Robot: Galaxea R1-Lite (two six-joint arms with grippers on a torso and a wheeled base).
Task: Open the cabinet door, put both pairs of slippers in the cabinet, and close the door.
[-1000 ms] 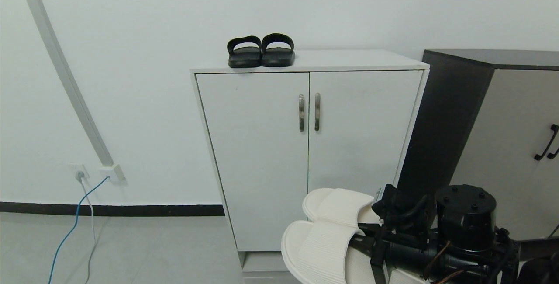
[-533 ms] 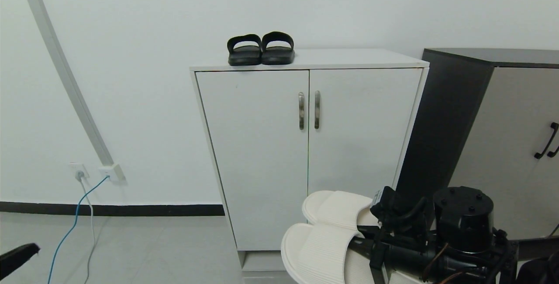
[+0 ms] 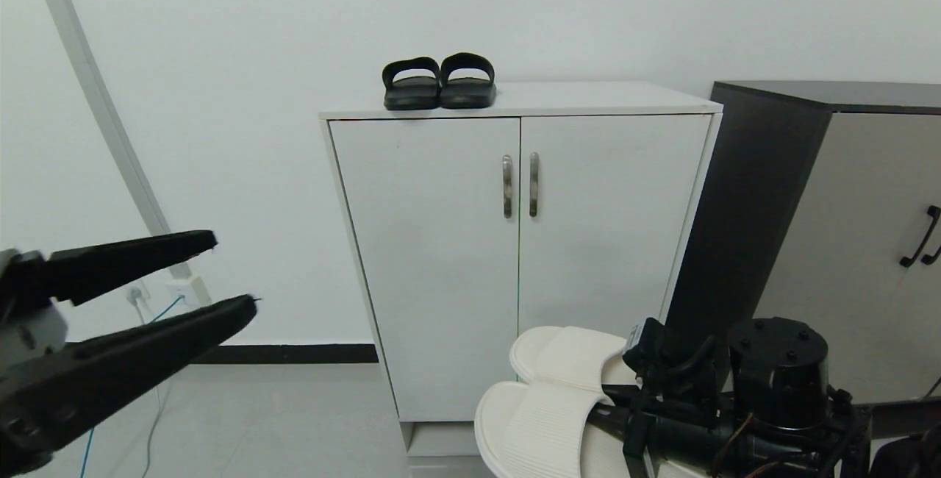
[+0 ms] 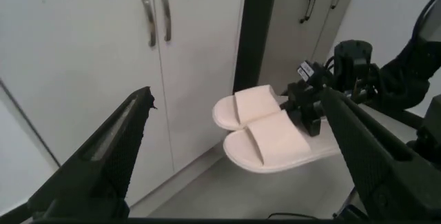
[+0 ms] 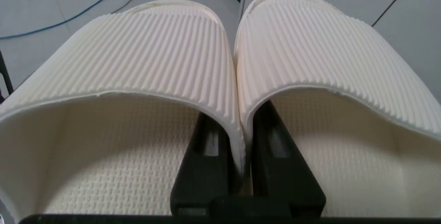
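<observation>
while the left gripper (image 3: 234, 272) hangs with its fingers spread and empty, the white cabinet (image 3: 434, 279) stands to their right, both doors shut, with the black slippers (image 3: 439, 82) on its top, above them. further right, the right gripper (image 5: 239, 134) has its fingers (image 5: 275, 155) clenched on the touching inner walls of the white slippers (image 3: 548, 397).

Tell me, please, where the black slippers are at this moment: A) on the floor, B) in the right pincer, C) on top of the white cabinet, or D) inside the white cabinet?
C: the black slippers sit side by side on top of the white cabinet, while the right pincer grips the cream slippers.
</observation>
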